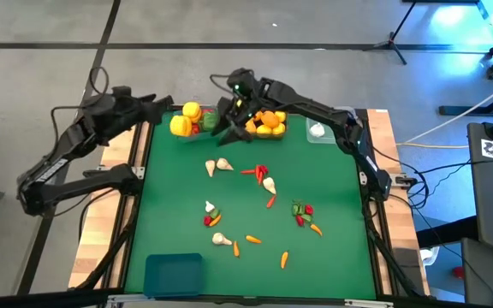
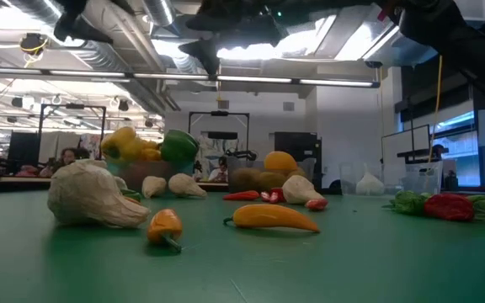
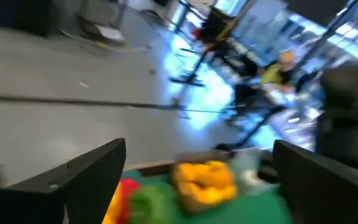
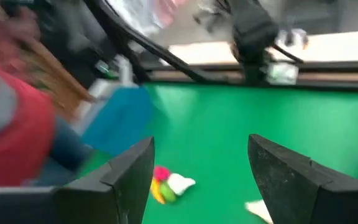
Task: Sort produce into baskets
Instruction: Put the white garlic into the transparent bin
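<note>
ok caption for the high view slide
Both arms reach over the far bins while garlic and red and orange chillies lie scattered on the green mat.

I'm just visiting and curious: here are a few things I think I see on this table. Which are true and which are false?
1. A blue bin sits at one corner of the green mat. True.
2. The left gripper is clamped on a chilli. False: its fingers are open and empty, near the yellow peppers.
3. Oranges are already piled in a bin at the far edge. True.
4. All the produce has been sorted. False: garlic bulbs and red and orange chillies lie loose on the mat.
5. The right gripper hangs over the blue bin. False: it is at the far edge, beside the oranges.
</note>
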Robot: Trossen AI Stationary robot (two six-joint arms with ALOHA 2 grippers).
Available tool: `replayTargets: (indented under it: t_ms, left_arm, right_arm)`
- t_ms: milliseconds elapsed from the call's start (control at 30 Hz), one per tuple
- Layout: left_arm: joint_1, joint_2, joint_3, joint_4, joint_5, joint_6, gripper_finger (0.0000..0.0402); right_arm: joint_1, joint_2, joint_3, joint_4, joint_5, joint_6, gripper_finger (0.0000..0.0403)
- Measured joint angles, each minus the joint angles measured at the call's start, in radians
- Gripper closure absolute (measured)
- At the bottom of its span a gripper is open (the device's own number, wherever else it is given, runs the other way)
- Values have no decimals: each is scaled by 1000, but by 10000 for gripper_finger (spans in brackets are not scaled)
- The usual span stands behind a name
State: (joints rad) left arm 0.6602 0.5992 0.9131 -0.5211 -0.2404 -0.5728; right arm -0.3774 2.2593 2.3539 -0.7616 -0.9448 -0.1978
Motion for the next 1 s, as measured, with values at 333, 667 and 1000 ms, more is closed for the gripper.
replayTargets:
  t_ms: [333, 667, 1000]
  left_arm:
    - [-7, -84, -1, -270, 192, -178, 2]
    - [-74, -204, -6, -401, 282, -106, 2]
    - [-93, -293, -12, -525, 292, -178, 2]
  right_arm:
    - [138, -24, -2, -235, 687, -189, 148]
    - [142, 5, -6, -339, 686, -62, 148]
    - [186, 150, -7, -233, 792, 9, 148]
